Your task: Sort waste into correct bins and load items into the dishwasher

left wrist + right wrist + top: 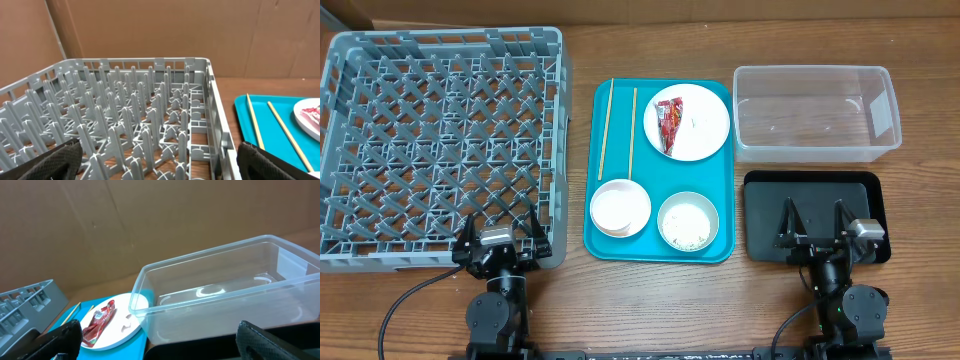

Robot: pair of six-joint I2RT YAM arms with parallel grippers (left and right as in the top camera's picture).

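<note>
The grey dish rack stands at the left. A teal tray holds two chopsticks, a white plate with the red wrapper on it, a pale bowl with something white inside, and a bowl with rice grains. The clear tub stands at the back right, with the black tray in front of it. My left gripper is open over the rack's near right corner. My right gripper is open over the black tray. The wrapper also shows in the right wrist view.
A brown cardboard wall runs behind the table. The rack's wall is close by the teal tray's left edge. The tub sits close to the plate. Bare wood lies along the front of the table.
</note>
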